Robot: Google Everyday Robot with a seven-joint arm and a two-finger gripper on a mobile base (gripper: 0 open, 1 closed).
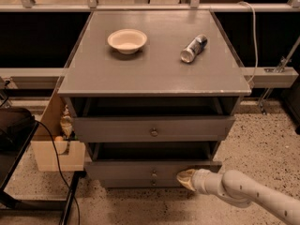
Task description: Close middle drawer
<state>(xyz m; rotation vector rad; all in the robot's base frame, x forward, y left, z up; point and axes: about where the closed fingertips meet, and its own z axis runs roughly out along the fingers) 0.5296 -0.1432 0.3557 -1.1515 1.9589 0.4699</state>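
Observation:
The grey cabinet point(154, 74) has three drawers. The middle drawer point(122, 169) is a wide shallow grey front with a small round knob point(153, 174). It stands pulled out, with a dark gap above it. My gripper point(184, 177) reaches in from the lower right on its pale arm. Its tan tip sits against the right part of the middle drawer's front, beside the knob, with the fingers together and holding nothing. The taller top drawer point(117, 128) also stands pulled out. The thin lowest front point(131, 183) shows just below.
A cream bowl point(127, 40) and a metal can point(193, 48) lying on its side sit on the cabinet top. A cardboard box point(51, 149) and a black cable point(55, 149) are at the left. A dark chair point(14, 130) is at far left. The floor point(262, 144) is speckled.

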